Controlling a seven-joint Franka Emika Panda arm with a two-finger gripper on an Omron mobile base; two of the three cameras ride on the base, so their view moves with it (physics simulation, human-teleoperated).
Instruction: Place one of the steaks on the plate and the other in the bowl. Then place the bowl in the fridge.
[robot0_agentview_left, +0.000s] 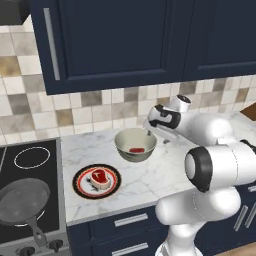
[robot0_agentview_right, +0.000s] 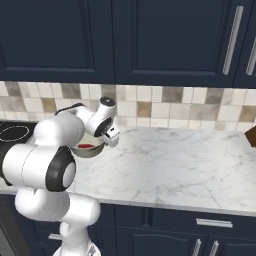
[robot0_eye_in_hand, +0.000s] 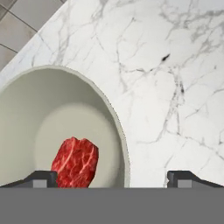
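The bowl (robot0_eye_in_hand: 65, 109), at lower left of the hand view, looked rigid and smooth; its rim between the wide-open gripper (robot0_eye_in_hand: 111, 178) fingers seemed the best hold.

Bowl (robot0_agentview_right: 88, 148) partly hidden behind arm in right base view; left part cut off in hand view. Frying pan (robot0_agentview_left: 22, 202) clipped at left edge.

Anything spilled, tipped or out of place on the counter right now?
Nothing stands out. One steak lies on the plate, the other inside the upright bowl, and the open gripper straddles its rim.
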